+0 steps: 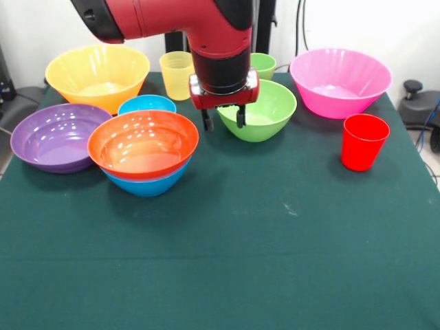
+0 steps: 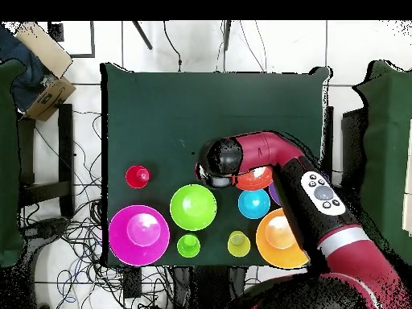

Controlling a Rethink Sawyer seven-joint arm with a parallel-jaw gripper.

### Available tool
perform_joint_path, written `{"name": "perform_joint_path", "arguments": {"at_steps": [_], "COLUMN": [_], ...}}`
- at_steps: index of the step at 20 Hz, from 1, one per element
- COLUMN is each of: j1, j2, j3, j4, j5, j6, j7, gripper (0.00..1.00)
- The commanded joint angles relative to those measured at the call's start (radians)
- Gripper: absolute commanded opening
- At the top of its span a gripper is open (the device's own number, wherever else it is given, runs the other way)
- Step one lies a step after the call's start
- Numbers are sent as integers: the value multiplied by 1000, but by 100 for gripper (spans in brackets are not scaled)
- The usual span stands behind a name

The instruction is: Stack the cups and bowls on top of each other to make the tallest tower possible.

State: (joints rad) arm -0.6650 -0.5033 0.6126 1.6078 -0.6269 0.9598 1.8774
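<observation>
My gripper (image 1: 223, 118) is open and empty. It hangs between the red-orange bowl (image 1: 143, 141) and the green bowl (image 1: 265, 110). The red-orange bowl sits nested in the big blue bowl (image 1: 148, 185). The small blue bowl (image 1: 146, 104) stands just behind them, with the purple bowl (image 1: 55, 135) to the left. The yellow-orange bowl (image 1: 96, 72), yellow cup (image 1: 177, 74), light green cup (image 1: 264, 65) and pink bowl (image 1: 340, 81) line the far side. The red cup (image 1: 364, 141) stands alone at the right. In the overhead view the arm (image 2: 241, 157) hides the gripper.
The dark green cloth (image 1: 220, 261) covers the table to its near edge. In the overhead view a cardboard box (image 2: 44, 96) and cables lie on the floor beside the table.
</observation>
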Motion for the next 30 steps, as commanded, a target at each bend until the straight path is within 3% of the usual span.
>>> {"name": "perform_joint_path", "arguments": {"at_steps": [1, 15, 19, 22, 27, 30], "j1": [53, 70, 101, 90, 29, 25], "j2": [52, 76, 130, 114, -61, -98], "j3": [-56, -51, -64, -51, -25, -24], "j4": [-119, -201, -296, -281, -91, -46], "j5": [0, 22, 13, 36, 82, 88], "j6": [141, 245, 315, 271, 283, 284], "j7": [-89, -89, -100, -67, -117, -120], "gripper": [100, 100, 100, 100, 100, 100]}}
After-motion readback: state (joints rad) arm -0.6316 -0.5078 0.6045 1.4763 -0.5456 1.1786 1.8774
